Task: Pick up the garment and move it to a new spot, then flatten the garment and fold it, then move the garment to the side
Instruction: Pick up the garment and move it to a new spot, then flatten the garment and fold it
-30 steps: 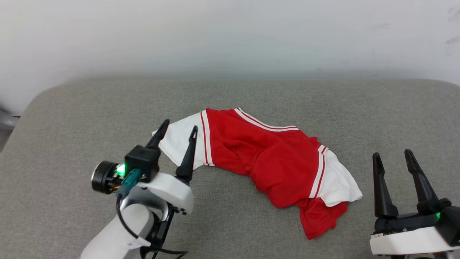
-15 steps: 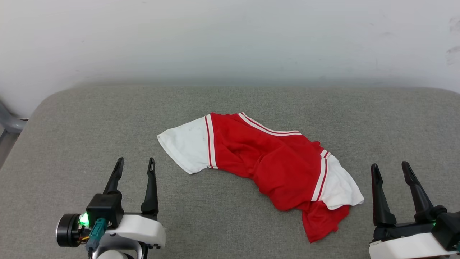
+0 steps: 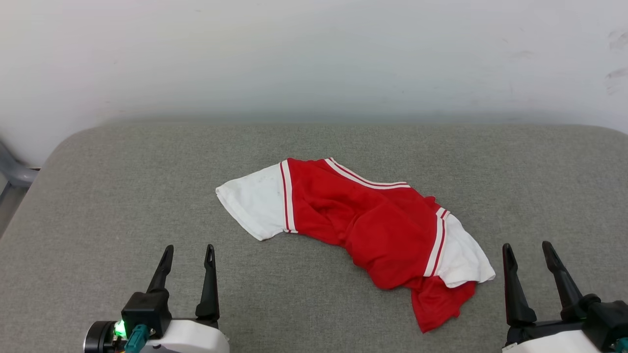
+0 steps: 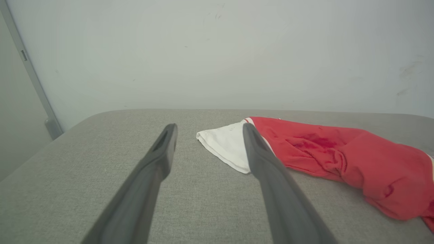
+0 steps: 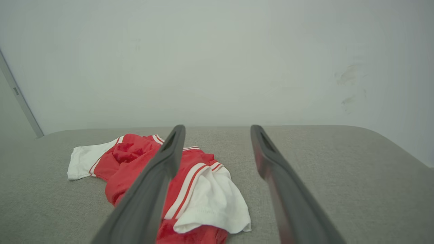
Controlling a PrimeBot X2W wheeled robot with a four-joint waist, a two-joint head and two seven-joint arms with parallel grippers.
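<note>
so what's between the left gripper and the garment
Just bare grey cushion between the left gripper and the garment, plain in the head view.

Head camera's up high, behind the left gripper (image 3: 189,247) and right gripper (image 3: 525,244), looking forward and down over the grey cushion (image 3: 98,196) to the white wall (image 3: 314,49). Left wrist camera sits low, sighting along its claw: garment (image 4: 339,152) near, ahead-right of the claw. Right wrist camera, equally low: garment ahead-left of its claw. All three share garment, cushion, wall.
</note>
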